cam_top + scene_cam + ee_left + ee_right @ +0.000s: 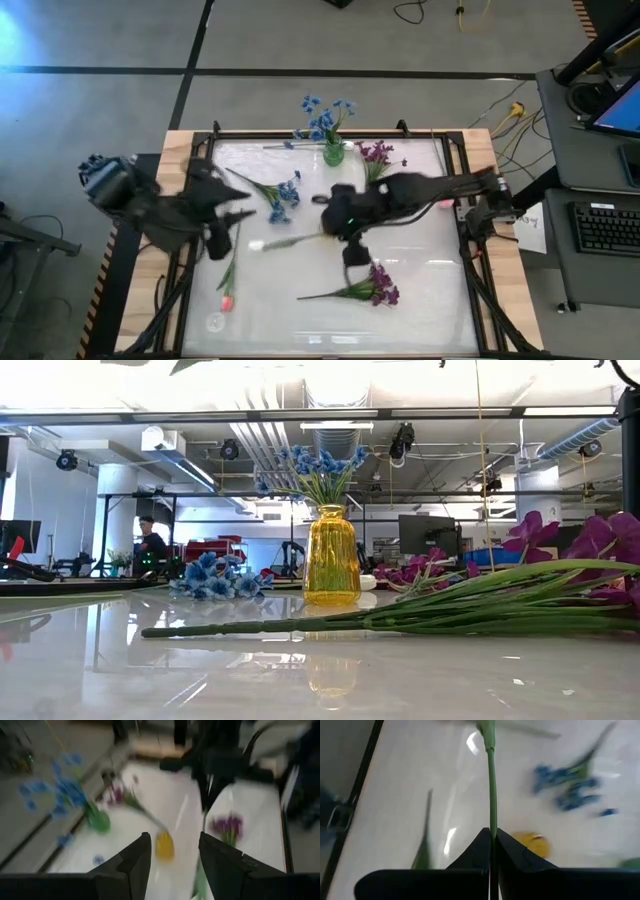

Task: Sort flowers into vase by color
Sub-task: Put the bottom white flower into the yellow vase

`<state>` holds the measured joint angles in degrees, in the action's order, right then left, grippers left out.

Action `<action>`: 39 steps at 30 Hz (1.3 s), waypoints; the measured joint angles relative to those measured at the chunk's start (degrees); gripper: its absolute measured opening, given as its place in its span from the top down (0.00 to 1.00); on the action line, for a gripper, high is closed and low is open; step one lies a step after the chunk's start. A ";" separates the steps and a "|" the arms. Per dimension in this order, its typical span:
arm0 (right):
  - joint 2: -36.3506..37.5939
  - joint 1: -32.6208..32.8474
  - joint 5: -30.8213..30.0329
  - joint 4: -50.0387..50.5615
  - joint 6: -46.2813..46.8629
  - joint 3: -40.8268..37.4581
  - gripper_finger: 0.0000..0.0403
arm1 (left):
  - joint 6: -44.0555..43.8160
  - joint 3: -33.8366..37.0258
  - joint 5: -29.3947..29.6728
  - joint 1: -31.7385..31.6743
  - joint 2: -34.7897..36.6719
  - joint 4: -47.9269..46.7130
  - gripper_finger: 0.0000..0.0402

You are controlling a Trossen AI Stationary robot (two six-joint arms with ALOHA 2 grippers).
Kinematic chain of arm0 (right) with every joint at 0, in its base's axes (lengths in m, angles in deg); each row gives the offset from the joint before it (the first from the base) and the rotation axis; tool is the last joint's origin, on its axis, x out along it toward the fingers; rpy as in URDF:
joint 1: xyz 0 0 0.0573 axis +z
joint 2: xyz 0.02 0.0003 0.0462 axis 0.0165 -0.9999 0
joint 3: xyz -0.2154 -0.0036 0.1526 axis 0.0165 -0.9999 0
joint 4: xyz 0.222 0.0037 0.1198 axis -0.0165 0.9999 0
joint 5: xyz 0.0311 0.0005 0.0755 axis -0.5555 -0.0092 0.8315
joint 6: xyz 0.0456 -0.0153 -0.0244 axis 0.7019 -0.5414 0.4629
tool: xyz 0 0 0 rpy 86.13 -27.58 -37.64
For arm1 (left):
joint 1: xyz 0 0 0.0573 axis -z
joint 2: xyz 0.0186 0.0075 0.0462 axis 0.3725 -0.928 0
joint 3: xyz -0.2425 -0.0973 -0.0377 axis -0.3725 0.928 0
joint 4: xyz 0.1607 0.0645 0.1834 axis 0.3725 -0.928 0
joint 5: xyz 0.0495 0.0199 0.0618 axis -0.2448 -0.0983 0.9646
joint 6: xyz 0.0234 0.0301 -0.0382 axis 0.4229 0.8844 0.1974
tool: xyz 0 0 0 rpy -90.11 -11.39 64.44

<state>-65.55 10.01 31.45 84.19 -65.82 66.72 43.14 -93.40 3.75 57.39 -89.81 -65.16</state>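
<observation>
My right gripper (336, 232) hovers over the table's middle, shut on a long green stem (300, 239) ending in a white bud (255, 244). My left gripper (240, 215) is open above the table's left part, beside a blue bunch (283, 196) lying flat; its fingers (131, 862) touch nothing. A green vase (333, 153) with blue blossoms (320, 115) stands at the far edge. A yellow vase (331, 555) stands mid-table, hidden under the right arm in the high view. A pink tulip (227, 300) and a purple bunch (375, 290) lie near the front. My right gripper pinches the green stem at its cut end (491, 834) between the two shut fingers. The stem runs straight on ahead of the fingers, along them, toward the table's left. The right gripper (205, 790) points slanting down, and the stem reaches below and ahead of it.
More purple blossoms (376, 155) sit just right of the green vase. A small pale object (215, 322) lies at the near left corner. A raised dark frame (455, 190) rims the white table. Open surface lies right of the near purple bunch.
</observation>
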 joint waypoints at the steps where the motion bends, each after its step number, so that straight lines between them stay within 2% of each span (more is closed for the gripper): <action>1: 1.99 -0.44 -0.87 -1.39 0.00 -1.68 0.98 | 0.55 0.90 2.23 0.86 1.16 1.70 0.62; 4: 8.25 -2.10 -2.36 -8.79 0.01 -8.74 0.98 | 1.46 5.41 5.07 2.74 4.83 5.73 0.62; 12: 26.36 -7.26 -2.56 -33.78 3.51 -35.26 0.98 | 6.09 22.46 5.53 2.72 16.43 21.38 0.62; 15: 31.48 -9.49 -3.06 -46.35 5.55 -44.71 0.98 | 11.27 28.81 9.43 2.70 20.74 32.69 0.62; 18: 34.37 -11.28 -3.15 -64.00 6.58 -52.78 0.98 | 16.66 35.70 14.12 2.61 23.95 45.98 0.62; 23: 34.21 -15.46 -2.39 -92.87 6.14 -61.54 0.98 | 27.90 47.39 13.06 -1.95 25.51 69.87 0.62; 27: 31.39 -19.91 3.56 -103.27 8.21 -62.45 0.98 | 30.17 54.15 0.86 -11.69 25.00 85.22 0.62; 30: 29.20 -23.02 11.12 -104.39 10.67 -59.79 0.98 | 29.17 57.28 -11.47 -20.57 23.43 92.91 0.62; 34: 25.93 -25.32 19.44 -104.44 11.66 -54.96 0.98 | 25.75 57.69 -25.56 -32.07 20.79 97.19 0.62; 39: 22.04 -26.00 25.64 -104.41 12.04 -50.14 0.98 | 23.56 55.10 -36.27 -40.60 16.14 97.63 0.62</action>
<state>-43.51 -15.99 57.09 -20.23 -53.78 16.58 66.70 -38.30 -32.52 16.79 -73.67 32.47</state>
